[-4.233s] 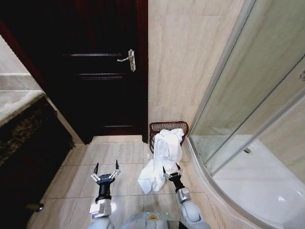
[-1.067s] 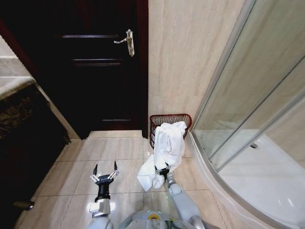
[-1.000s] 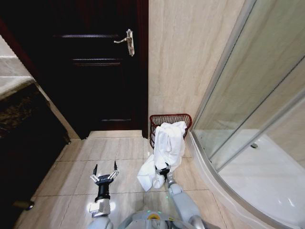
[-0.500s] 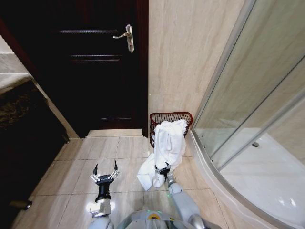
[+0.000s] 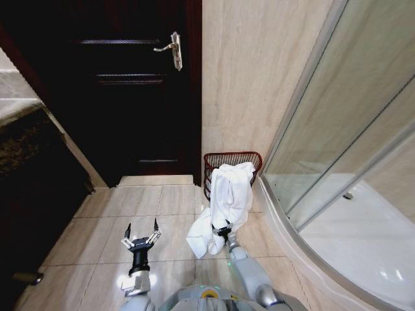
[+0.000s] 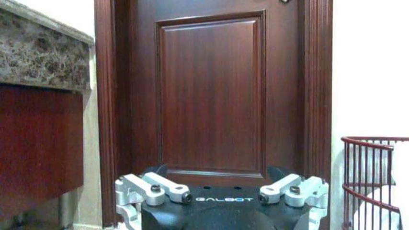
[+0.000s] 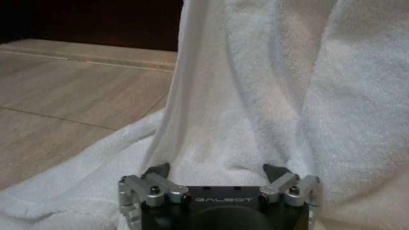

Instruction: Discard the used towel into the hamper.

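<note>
Since four seconds ago our head camera is sitting closer to the corner and our right tool [image 5: 223, 230] is pressing further into the white towel [image 5: 228, 194], whose lower folds are trailing onto the tiled floor [image 5: 130, 207]. We are seeing the towel draped over the front rim of the hamper [image 5: 224, 159], the round dark red wire basket standing against the beige wall [image 5: 246, 78] between the dark wooden door [image 5: 130, 103] and the glass shower enclosure [image 5: 350, 162]. Our right tool's fingers [image 7: 156, 171] are spread apart with terry cloth lying between and around them, not clamped. Our left tool [image 5: 141, 236] is hovering over the floor, well left of the towel, its fingers splayed open and holding nothing, facing the door.
</note>
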